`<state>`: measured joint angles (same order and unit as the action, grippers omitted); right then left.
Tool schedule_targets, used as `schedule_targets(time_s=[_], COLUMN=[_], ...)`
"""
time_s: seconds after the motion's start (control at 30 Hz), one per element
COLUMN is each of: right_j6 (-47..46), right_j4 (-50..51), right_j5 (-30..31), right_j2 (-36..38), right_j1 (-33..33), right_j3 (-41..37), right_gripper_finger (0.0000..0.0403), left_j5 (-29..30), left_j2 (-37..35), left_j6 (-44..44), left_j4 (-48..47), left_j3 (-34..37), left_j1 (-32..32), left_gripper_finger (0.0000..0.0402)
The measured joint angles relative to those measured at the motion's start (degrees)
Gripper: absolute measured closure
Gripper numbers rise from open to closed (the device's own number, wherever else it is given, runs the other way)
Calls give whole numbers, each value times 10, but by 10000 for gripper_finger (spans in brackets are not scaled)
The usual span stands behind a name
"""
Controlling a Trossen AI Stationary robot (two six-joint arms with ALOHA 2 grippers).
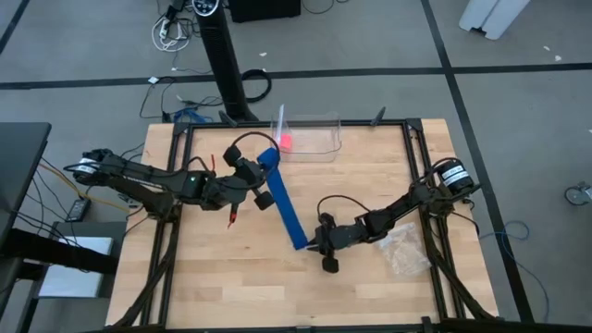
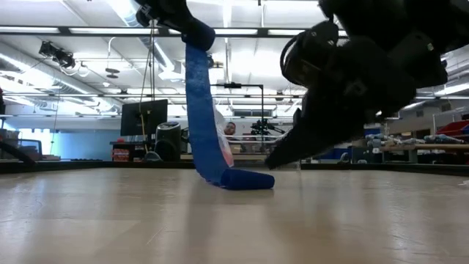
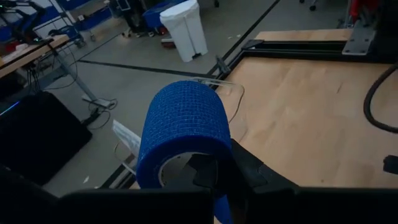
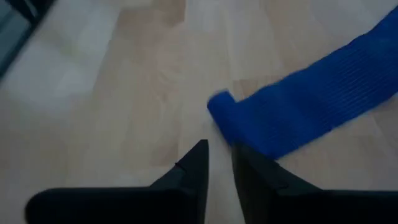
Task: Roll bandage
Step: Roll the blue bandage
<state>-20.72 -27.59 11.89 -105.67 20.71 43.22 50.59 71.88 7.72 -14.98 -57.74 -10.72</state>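
The bright blue bandage (image 1: 285, 203) is partly wound into a hollow roll (image 3: 183, 124) at its upper end. The rest runs as a strip slanting down to the table, where its free end (image 2: 248, 179) is curled up. My left gripper (image 1: 257, 176) is shut on the roll, held above the table's middle. My right gripper (image 4: 219, 160) is low over the table just beside the free end (image 4: 249, 121). Its fingers are almost together, with only a narrow slit and nothing between them. My left gripper holds the bandage's rolled end clear of the table. A dark finger (image 3: 239, 171) shows at the roll's hollow opening (image 3: 180, 165); the other finger shows just beside it. The strip hangs from the roll fairly straight, its lower end on the table. My right gripper has one fingertip (image 4: 252, 158) at the edge of the bandage's free end; I cannot tell whether it touches.
A clear plastic box (image 1: 314, 139) with a small pink object (image 1: 286, 141) stands at the table's far edge. A clear plastic bag (image 1: 404, 248) lies near the right edge. Black frame rails (image 1: 418, 148) border the table.
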Motion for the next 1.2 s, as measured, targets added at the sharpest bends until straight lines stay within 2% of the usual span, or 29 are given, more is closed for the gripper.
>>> schedule_targets(time_s=[0.1, 0.2, 0.37, 0.47, 0.6, 0.73, 0.83, 1.0, 1.2], right_j6=[-30, -51, -20, -15, -8, -15, -12, -12, 29], right_j4=[0, -2, 28, 121, 329, 392, 404, 417, 379], right_j5=[-2, -33, -77, -81, -14, -18, -41, -41, -61], right_j2=[6, 7, 7, 7, -2, -1, -1, -6, -47], right_j1=[-14, -36, -50, -47, -31, -31, -33, -39, -40], right_j3=[0, 4, 52, 112, 202, 260, 280, 281, 281], right_gripper_finger=[309, 299, 299, 298, 295, 295, 294, 294, 294], left_j5=[-14, -23, -25, -26, -27, -43, -44, -44, -48], left_j2=[0, 0, 0, 0, 0, 0, 0, 0, 0], left_j6=[0, 0, -1, 5, 15, 17, 17, 16, 32], left_j4=[2, 4, 6, 4, -2, 0, 0, -3, -41], left_j3=[0, 0, 0, 0, 0, 0, 0, 0, -1], left_j1=[0, 0, 3, 7, 12, 13, 14, 15, 17], left_gripper_finger=[382, 382, 382, 382, 382, 382, 382, 382, 382])
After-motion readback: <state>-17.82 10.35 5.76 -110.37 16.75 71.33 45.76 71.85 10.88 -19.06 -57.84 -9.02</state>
